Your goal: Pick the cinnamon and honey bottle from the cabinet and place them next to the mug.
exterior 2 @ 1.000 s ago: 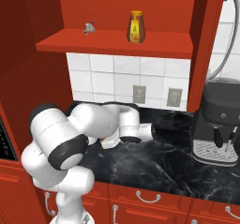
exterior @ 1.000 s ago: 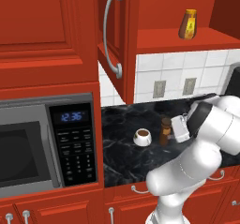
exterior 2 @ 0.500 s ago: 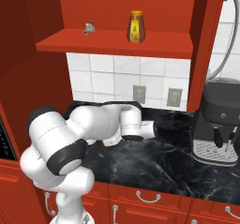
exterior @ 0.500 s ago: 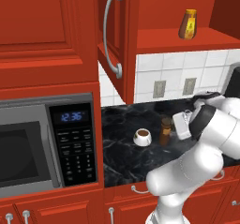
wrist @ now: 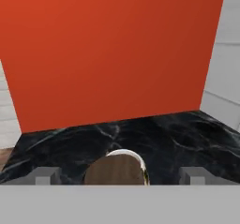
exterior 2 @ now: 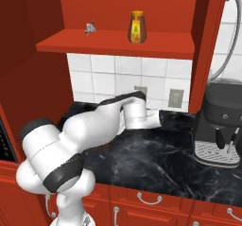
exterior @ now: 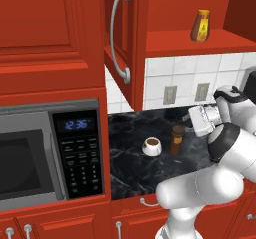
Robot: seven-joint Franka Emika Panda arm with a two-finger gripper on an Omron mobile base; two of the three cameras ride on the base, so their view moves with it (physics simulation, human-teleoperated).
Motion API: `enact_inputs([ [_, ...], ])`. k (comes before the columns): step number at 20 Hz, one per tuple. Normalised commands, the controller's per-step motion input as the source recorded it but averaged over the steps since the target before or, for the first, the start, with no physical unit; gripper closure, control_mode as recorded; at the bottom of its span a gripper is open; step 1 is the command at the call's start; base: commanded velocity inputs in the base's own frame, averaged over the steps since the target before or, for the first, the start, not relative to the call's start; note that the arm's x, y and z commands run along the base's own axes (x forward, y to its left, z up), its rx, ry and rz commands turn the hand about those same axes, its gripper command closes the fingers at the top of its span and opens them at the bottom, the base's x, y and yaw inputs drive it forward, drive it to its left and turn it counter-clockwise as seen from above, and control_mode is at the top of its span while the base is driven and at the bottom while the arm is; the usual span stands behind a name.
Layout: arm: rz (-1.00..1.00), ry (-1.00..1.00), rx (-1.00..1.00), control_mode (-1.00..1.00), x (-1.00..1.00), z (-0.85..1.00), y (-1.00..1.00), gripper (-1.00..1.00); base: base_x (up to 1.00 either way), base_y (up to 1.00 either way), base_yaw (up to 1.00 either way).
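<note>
Your gripper [wrist: 119,180] sat low over the black counter [exterior: 135,163], its two fingertips [wrist: 44,176] spread wide and drawn back from the cinnamon [exterior: 176,139], whose dark cap stood beyond them without either tip touching it. In the left base view the cinnamon stood upright on the counter, just beside the mug [exterior: 151,146] on its right, the two near but apart. In the hand view the white rim of the mug [wrist: 136,158] peeked out just behind the cinnamon cap [wrist: 117,170]. The arm's white wrist [exterior: 205,120] hung close behind the bottle.

The honey bottle [exterior: 200,26] was upright on the open shelf of the cabinet [exterior: 200,45], well above the counter; you could see the honey bottle [exterior 2: 136,27] from the right too, with a small grey object [exterior 2: 89,28] further left on the same shelf. The cabinet door [exterior: 120,43] stood swung open, its curved handle facing you. A microwave [exterior: 50,153] sat at the left, a coffee machine [exterior 2: 220,126] at the right.
</note>
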Motion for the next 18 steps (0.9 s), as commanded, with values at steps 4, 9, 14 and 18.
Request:
enact_inputs([
  [4,0.0,-0.09,0.0,-1.0,-0.18,0.55,0.0,-1.0,0.0,0.0,0.0],
  [9,-0.1,-0.01,0.0,-1.0,-0.32,0.38,0.0,-1.0,0.0,0.0,0.0],
  [14,-0.42,0.05,0.02,-1.0,-0.59,0.28,0.0,-1.0,0.0,0.0,0.0],
  [18,-0.55,0.15,0.05,-1.0,-0.47,0.37,0.0,-1.0,0.0,0.0,0.0],
])
